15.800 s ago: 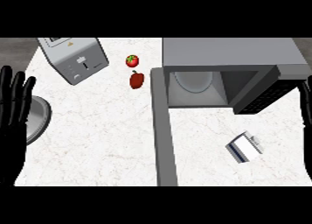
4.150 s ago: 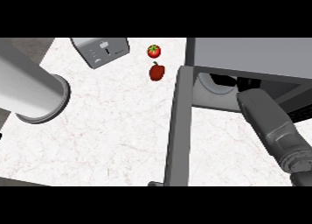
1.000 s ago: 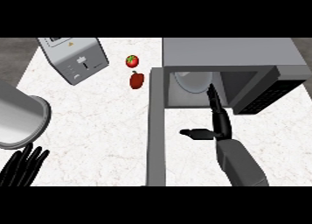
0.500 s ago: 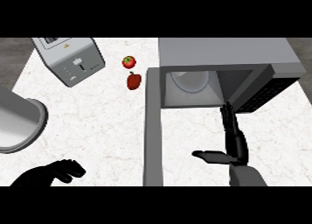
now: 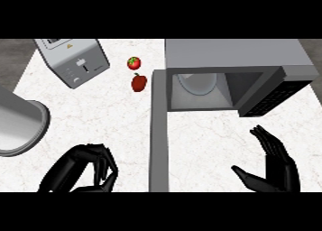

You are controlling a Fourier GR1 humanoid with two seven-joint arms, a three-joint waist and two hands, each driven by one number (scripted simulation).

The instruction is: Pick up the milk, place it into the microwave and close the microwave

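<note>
Pale and rounded, a shape (image 5: 199,84) sits deep in the open microwave (image 5: 233,54) at your 1 o'clock. You cannot tell from here whether it is the milk, and no carton shows anywhere else. The microwave's door (image 5: 158,149) stands open, a long grey slab running from the cavity's left edge down toward 6 o'clock. Your right hand (image 5: 273,164) is at 5 o'clock over the white marbled counter (image 5: 110,117), released, fingers straight and thumb spread, touching nothing. Your left hand (image 5: 83,169) is at 7 o'clock, clenched with its fingers curled in and nothing in them. At 12 o'clock a tomato (image 5: 134,62) lies just above a red pepper (image 5: 139,82). A toaster (image 5: 73,61) sits tilted at 11 o'clock, and a large grey cylinder (image 5: 13,124) lies at 9 o'clock.
</note>
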